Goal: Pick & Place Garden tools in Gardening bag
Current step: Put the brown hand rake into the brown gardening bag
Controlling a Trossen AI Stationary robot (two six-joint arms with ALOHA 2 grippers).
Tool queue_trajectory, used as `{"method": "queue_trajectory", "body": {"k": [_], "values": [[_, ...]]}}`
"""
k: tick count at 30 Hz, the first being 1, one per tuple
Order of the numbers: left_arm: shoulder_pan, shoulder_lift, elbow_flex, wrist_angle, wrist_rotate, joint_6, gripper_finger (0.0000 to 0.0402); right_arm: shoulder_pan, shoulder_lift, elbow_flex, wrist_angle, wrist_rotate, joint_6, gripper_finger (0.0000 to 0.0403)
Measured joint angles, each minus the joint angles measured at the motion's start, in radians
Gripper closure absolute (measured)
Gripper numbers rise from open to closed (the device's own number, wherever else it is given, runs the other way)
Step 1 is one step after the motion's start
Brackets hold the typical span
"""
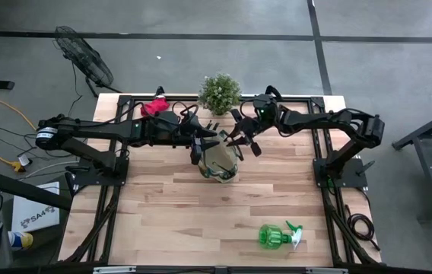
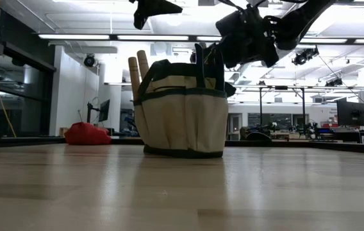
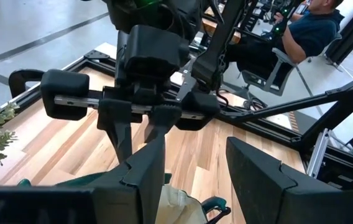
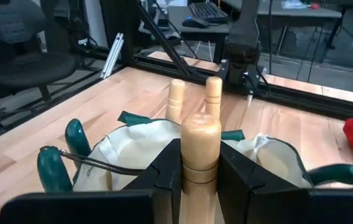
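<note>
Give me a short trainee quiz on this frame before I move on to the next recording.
1. True or false: the green spray bottle lies inside the gardening bag.
2. What does the right pincer grip? A) a rake B) a wooden handle C) a hose
3. Fill in: ___ other wooden handles stick up out of the bag.
Key: 1 false; 2 B; 3 two.

Both arms over gardening bag [image 1: 220, 163] — spray bottle [image 1: 277, 236] apart.
</note>
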Motion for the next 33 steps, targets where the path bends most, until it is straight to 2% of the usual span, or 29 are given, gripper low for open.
{"method": "queue_trajectory", "body": {"k": [10, 21, 33], "values": [[0.0, 0.0, 0.0, 0.0, 0.001, 0.0, 0.0234, -0.033, 0.0, 0.0, -0.001, 0.008, 0.068, 0.0342], [0.0, 0.0, 0.0, -0.001, 0.002, 0.0, 0.0234, -0.099, 0.0, 0.0, 0.004, -0.091, 0.16, 0.0344], [0.0, 0.0, 0.0, -0.001, 0.003, 0.0, 0.0234, -0.119, -0.002, 0.0, -0.016, -0.099, 0.252, 0.0344]]}}
